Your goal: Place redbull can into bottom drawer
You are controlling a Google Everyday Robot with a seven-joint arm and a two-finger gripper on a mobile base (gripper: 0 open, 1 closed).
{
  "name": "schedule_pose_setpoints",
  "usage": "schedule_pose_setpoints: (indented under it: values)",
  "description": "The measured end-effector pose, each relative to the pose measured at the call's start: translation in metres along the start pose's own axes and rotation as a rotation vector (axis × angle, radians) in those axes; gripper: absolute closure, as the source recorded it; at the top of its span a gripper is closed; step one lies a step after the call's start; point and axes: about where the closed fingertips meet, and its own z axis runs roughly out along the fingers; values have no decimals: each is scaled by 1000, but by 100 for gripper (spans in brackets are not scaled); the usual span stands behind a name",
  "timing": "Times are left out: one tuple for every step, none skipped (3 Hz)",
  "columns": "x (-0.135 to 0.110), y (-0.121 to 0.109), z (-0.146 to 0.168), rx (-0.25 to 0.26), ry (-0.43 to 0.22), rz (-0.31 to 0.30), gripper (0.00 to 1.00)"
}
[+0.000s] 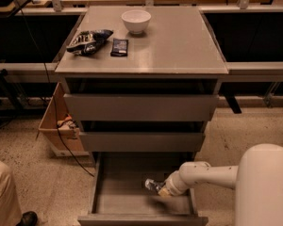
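Note:
The bottom drawer (120, 185) of the grey cabinet is pulled out, a long shallow tray. My white arm reaches into it from the right. My gripper (161, 190) is inside the drawer, towards its right side, low over the floor. It is shut on the redbull can (151, 185), a small silver-and-blue can that lies tilted, sticking out to the left of the fingers. I cannot tell whether the can touches the drawer floor.
The two upper drawers (141, 108) stick out slightly above the arm. On the cabinet top (184, 46) are a white bowl (136, 21), a snack bag (88, 40) and a black packet (119, 46). A cardboard box (54, 126) stands left; a person's leg (2, 197) is at lower left.

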Motion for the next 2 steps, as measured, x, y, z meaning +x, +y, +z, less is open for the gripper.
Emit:
schedule_pose_setpoints:
  values:
    - [-5, -29, 61, 13, -26, 19, 100]
    - [-9, -49, 95, 22, -44, 22, 100]
